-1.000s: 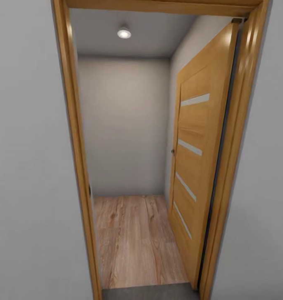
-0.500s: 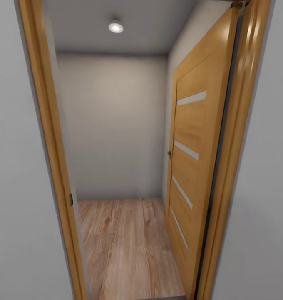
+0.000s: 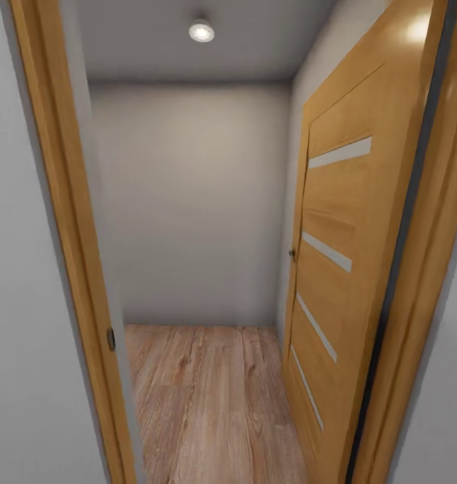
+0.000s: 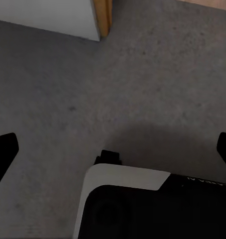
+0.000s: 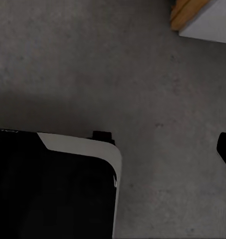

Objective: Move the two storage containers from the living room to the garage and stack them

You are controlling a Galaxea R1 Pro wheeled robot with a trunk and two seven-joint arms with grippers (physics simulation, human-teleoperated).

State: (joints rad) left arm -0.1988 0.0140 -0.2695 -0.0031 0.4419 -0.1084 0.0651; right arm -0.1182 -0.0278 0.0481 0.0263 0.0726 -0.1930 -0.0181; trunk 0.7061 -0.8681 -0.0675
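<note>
The storage containers are out of view. In the head view I face an open doorway with a short passage of light wood planks (image 3: 208, 403) behind it. My left gripper (image 4: 113, 149) hangs open over dark grey concrete floor (image 4: 142, 74), one black fingertip at each side of the left wrist view and nothing between them. My right gripper (image 5: 113, 154) hangs over the same concrete (image 5: 93, 59). One of its fingertips (image 5: 225, 152) shows far out at the edge, the other is lost against my black base (image 5: 48, 184).
The wooden door (image 3: 349, 255) stands swung open along the right side, and the left door frame (image 3: 67, 255) is close. A plain grey wall (image 3: 195, 202) ends the passage under a ceiling light (image 3: 201, 31). The frame's feet (image 4: 103, 17) (image 5: 187, 12) are still ahead of my base (image 4: 152, 204), one to each side.
The head camera has moved forward into the doorway: frame and door loom larger and closer, and the grey floor strip at the picture's bottom has dropped out of sight.
</note>
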